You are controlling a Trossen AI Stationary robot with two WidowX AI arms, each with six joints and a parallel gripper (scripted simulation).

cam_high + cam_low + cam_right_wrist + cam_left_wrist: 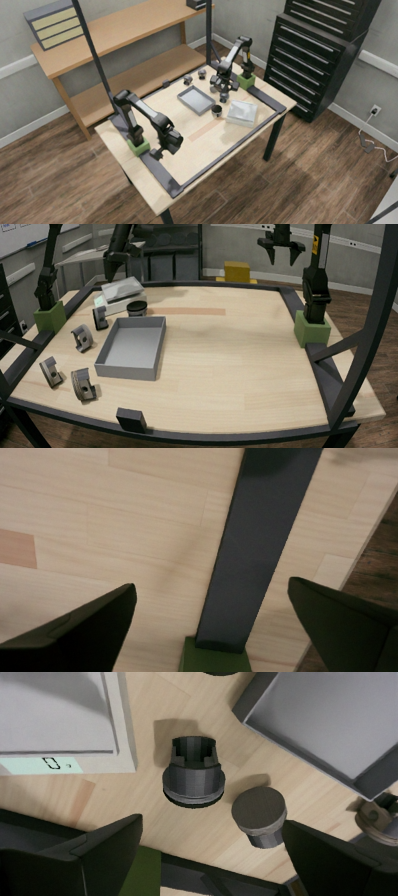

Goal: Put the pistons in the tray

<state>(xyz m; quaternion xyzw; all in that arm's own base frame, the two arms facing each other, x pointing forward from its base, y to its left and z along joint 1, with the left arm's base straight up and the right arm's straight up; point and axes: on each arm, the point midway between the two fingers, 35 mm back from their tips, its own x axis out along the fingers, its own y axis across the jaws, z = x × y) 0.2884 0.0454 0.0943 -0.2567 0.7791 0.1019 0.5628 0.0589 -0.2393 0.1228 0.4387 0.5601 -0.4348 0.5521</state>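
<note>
Two grippers are above the desk (202, 132) (212, 356) (150, 702) (150, 548), both released: the left gripper (225, 90) (112, 274) (213, 824) and the right gripper (166, 150) (282, 263) (211, 587) each have parted fingers with nothing between them.

Five pistons are on the desk, none in the one steel tray (196, 100) (126, 372) (300, 754). A black-topped piston (217, 111) (136, 309) is between the tray and the one scale (242, 112) (123, 303) (55, 717). A second piston (224, 97) (100, 318) (194, 777) is near the scale, and a third piston (83, 338) (259, 814) is beside the tray's long side. A fourth piston (188, 79) (83, 384) (377, 819) is near a tray corner; a fifth piston (201, 73) (50, 372) is farther out. The scale's display shows 0. Two green blocks, one under the left arm (246, 81) (50, 318) and one under the right arm (138, 146) (312, 331), carry the arms. One small dark block (166, 83) (131, 420) is at the desk's edge.
</note>
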